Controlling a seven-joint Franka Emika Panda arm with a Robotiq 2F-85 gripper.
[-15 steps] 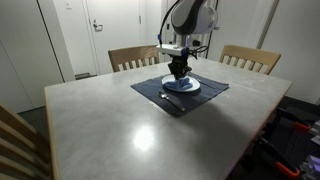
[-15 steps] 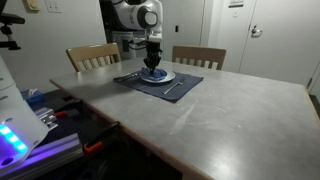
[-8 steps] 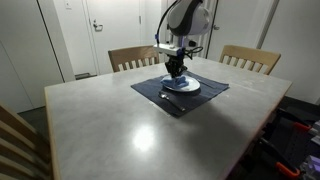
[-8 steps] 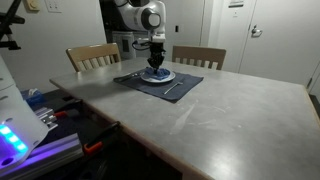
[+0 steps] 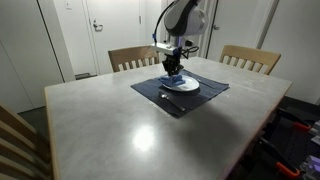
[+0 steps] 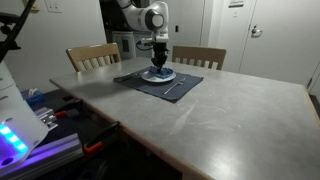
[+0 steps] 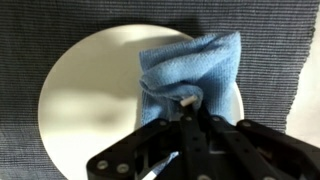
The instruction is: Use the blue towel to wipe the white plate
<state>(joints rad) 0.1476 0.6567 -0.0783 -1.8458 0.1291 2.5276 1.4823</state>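
Observation:
A white plate [image 7: 85,95] lies on a dark placemat [image 7: 270,40]; it also shows in both exterior views [image 5: 186,86] [image 6: 162,76]. A crumpled blue towel [image 7: 195,70] rests on the plate's right half. My gripper [image 7: 188,108] is shut on the blue towel from above and presses it onto the plate. In both exterior views the gripper [image 5: 174,70] [image 6: 159,66] stands upright over the plate at the far side of the table.
A piece of cutlery [image 5: 170,98] lies on the placemat [image 5: 160,92] near the plate. Wooden chairs [image 5: 132,58] [image 5: 250,58] stand behind the grey table [image 5: 130,130]. Another chair [image 5: 15,140] is at the near corner. Doors and wall lie behind.
My gripper with the towel has shifted slightly across the plate, leftward in one exterior view and rightward in the other. The plate and placemat have not moved.

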